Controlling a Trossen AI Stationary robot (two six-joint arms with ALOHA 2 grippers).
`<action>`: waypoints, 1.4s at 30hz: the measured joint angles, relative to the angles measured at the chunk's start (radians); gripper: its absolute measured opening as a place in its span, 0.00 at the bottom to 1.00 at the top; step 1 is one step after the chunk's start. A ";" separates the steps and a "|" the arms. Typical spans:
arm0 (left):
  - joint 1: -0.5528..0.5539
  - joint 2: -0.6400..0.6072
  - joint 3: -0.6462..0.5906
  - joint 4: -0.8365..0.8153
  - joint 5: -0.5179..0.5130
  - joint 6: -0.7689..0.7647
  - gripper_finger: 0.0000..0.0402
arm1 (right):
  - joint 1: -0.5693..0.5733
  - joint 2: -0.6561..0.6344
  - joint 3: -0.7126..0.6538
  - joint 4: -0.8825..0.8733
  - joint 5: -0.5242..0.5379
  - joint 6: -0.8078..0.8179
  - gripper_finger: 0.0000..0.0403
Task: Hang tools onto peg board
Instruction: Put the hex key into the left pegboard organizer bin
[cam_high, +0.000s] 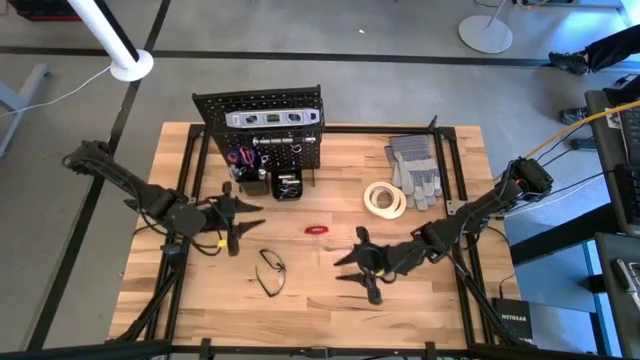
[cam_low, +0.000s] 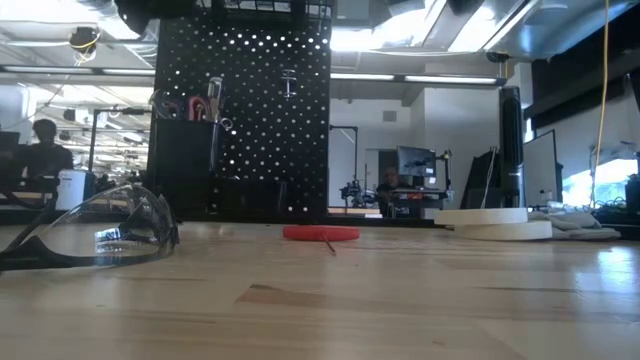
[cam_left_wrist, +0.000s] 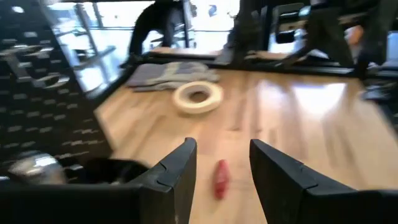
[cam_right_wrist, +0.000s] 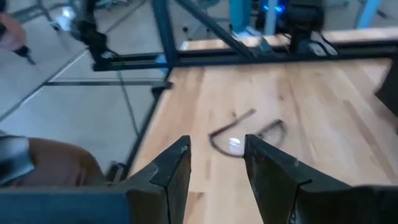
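The black peg board (cam_high: 262, 120) stands upright at the table's far side, a silver bar level (cam_high: 272, 118) on its front and red-handled tools (cam_low: 198, 105) in a bin. A small red-handled tool (cam_high: 316, 230) lies flat mid-table, seen also in the left wrist view (cam_left_wrist: 220, 178). Black-framed safety glasses (cam_high: 271, 270) rest near the front; the white tape roll (cam_high: 385, 199) lies flat to the right. My left gripper (cam_high: 243, 207) hovers open left of the red tool, pointing at it. My right gripper (cam_high: 352, 266) hovers open right of the glasses (cam_right_wrist: 239, 140).
Grey work gloves (cam_high: 415, 170) lie beside the tape roll at the far right. Black frame bars (cam_high: 450, 170) run along the table's sides. Bare wood (cam_high: 320, 300) spreads across the near half. A person sits in the room beyond (cam_low: 45, 150).
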 joint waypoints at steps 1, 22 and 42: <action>-0.009 0.015 0.000 0.030 0.010 -0.003 0.34 | 0.014 0.000 0.000 0.014 0.004 -0.009 0.38; -0.004 0.502 0.002 0.400 0.124 -0.122 0.34 | -0.005 0.000 -0.160 0.081 0.192 0.043 0.38; 0.091 0.600 0.002 0.492 0.154 -0.127 0.34 | -0.233 0.000 -0.160 -0.031 -0.027 -0.078 0.64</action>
